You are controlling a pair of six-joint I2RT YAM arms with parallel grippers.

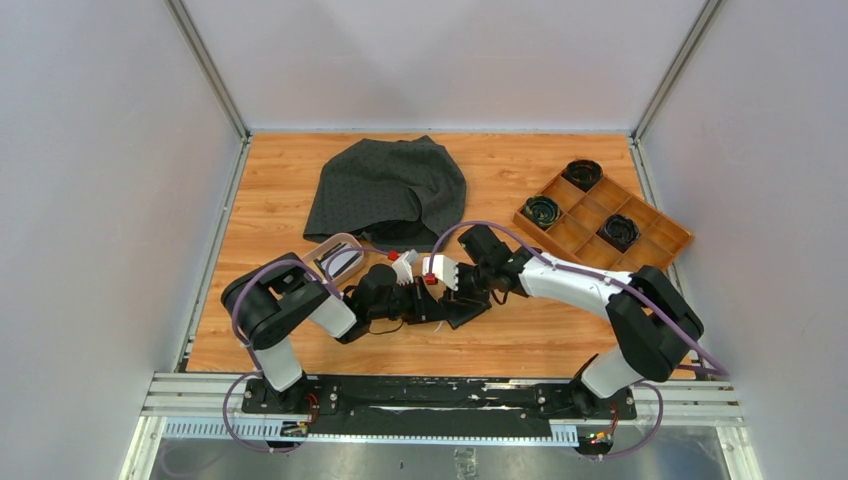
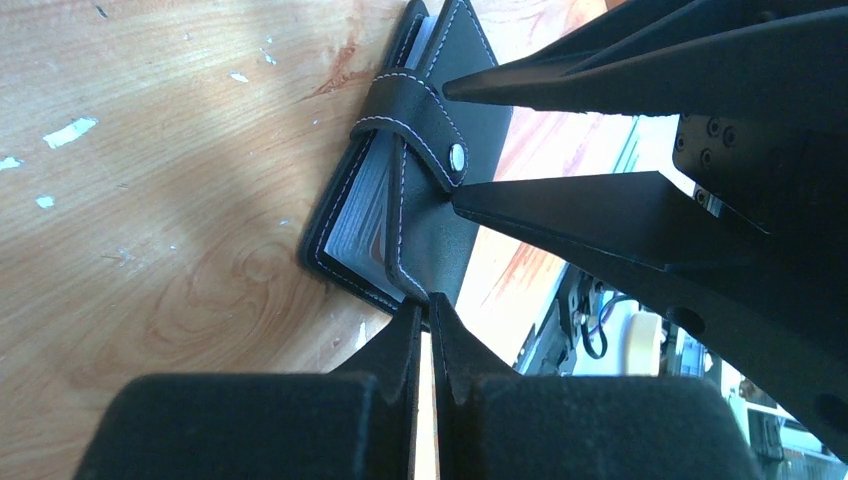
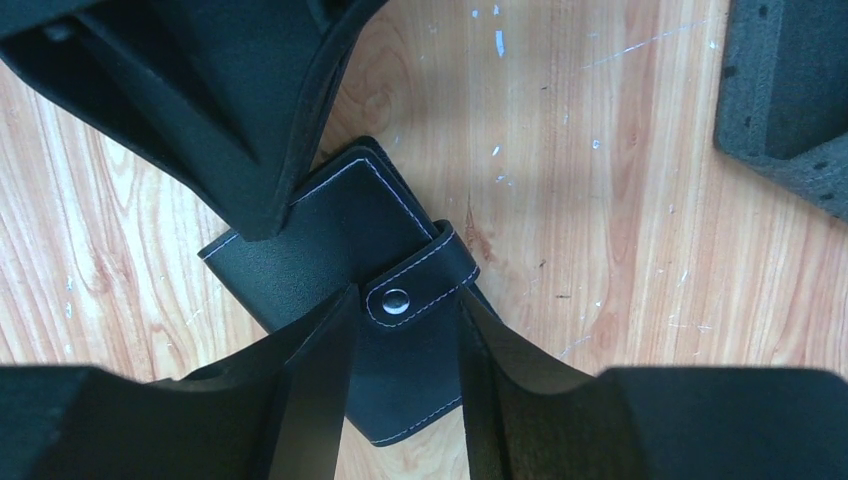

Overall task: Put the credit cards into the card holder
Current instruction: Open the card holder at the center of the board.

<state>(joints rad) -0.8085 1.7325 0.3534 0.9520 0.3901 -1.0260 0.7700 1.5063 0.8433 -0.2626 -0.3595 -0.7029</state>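
Note:
The black card holder (image 2: pixel 415 190) lies folded on the wooden table, its strap snapped shut (image 3: pixel 396 300). It shows under both grippers in the top view (image 1: pixel 468 308). My left gripper (image 2: pixel 426 305) is shut on the edge of its cover at one corner; its fingers (image 3: pixel 250 190) show in the right wrist view. My right gripper (image 3: pixel 405 335) is open, one finger on each side of the strap and snap. Greyish-blue pockets (image 2: pixel 352 215) show at the holder's open side. Flat grey and dark things, probably the credit cards, lie in the pink dish (image 1: pixel 335 257).
A dark grey cloth (image 1: pixel 388 190) lies bunched at the back middle. A wooden compartment tray (image 1: pixel 603 218) with three black round parts stands at the back right. Grey walls close in the table on three sides.

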